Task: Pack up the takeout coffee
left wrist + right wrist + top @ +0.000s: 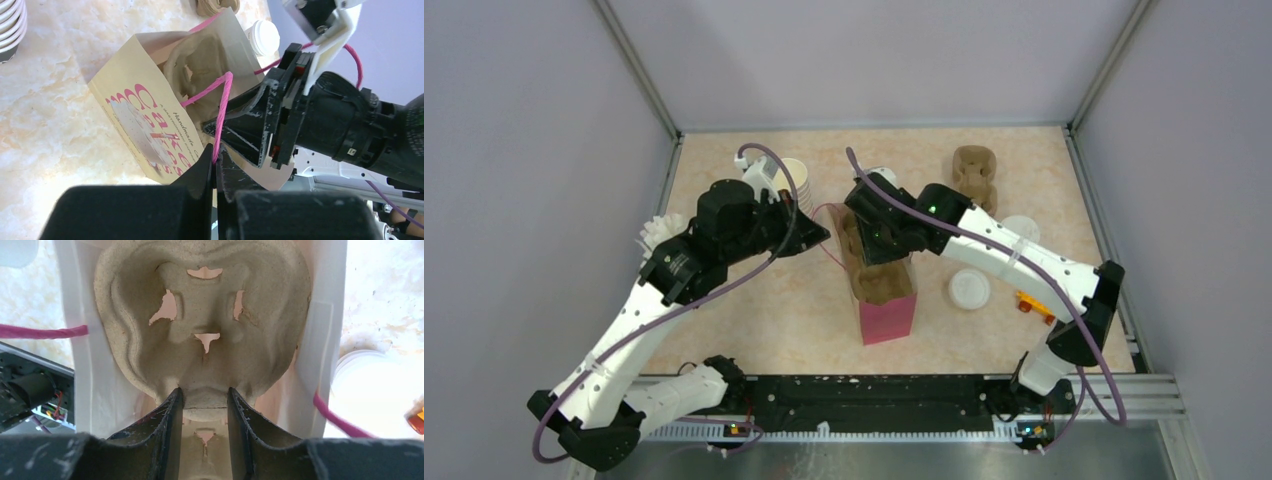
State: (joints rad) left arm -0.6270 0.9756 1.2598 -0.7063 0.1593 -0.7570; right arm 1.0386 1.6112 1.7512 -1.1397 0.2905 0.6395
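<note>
takeout coffee [969, 289], seemingly apart — near right hand [205, 402]

Mouth of the bag [886, 320] is pretty much plugged: the carrier [130, 315] fills it wall to wall, the right tool [205, 395] is clamped on its middle bridge, and the left tool [216, 167] is pinching the pink handle [223, 115] just beside. Plenty of free bench [764, 320] left of the bag, but on its right the lidded cup [969, 288] and the right forearm [1014, 255] crowd things.

Pulp carrier [200, 305], paper bag [125, 95], cord handle [222, 115]
</note>
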